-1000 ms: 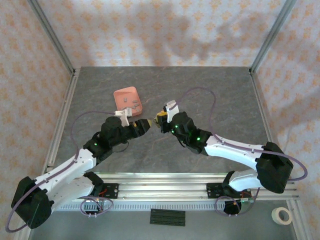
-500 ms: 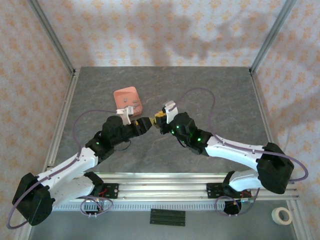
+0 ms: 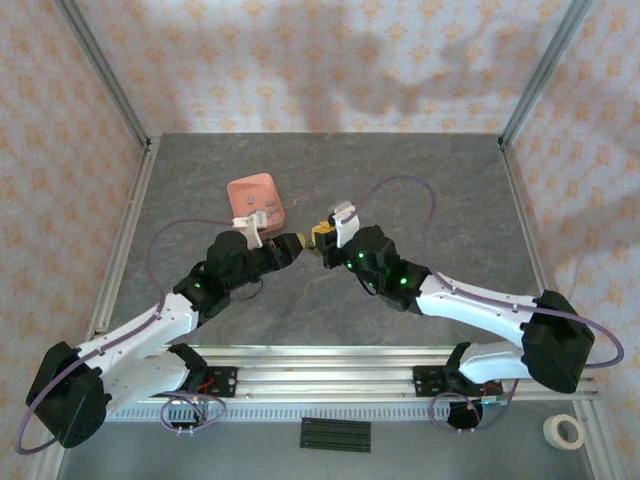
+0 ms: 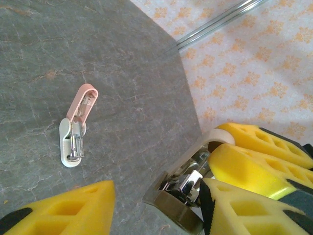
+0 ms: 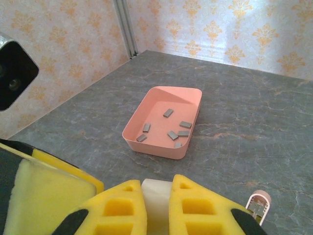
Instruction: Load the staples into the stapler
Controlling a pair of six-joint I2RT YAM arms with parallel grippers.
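The stapler (image 4: 76,131), pale pink and white, lies hinged open on the grey table, and shows again as the stapler (image 5: 257,205) at the lower right. Several staples (image 5: 172,134) lie in the salmon-pink tray (image 5: 151,147). My right gripper (image 5: 156,188) is shut on a white plastic piece (image 5: 156,196) with a metal channel (image 4: 188,183). In the top view my left gripper (image 3: 290,243) meets my right gripper (image 3: 318,238) mid-table. My left gripper (image 4: 156,188) straddles that piece. Its right finger (image 4: 244,210) rests against the piece, while the left finger (image 4: 63,210) stands apart.
The tray (image 3: 255,200) sits just behind the left gripper. Aluminium frame posts (image 3: 105,75) and patterned walls close in the table at the back and sides. A black block (image 3: 335,434) and a tape roll (image 3: 568,431) lie below the front rail.
My left gripper has shifted only slightly at the right gripper's held piece, and its jaws have narrowed around it. The right arm shifted slightly and kept its grip.
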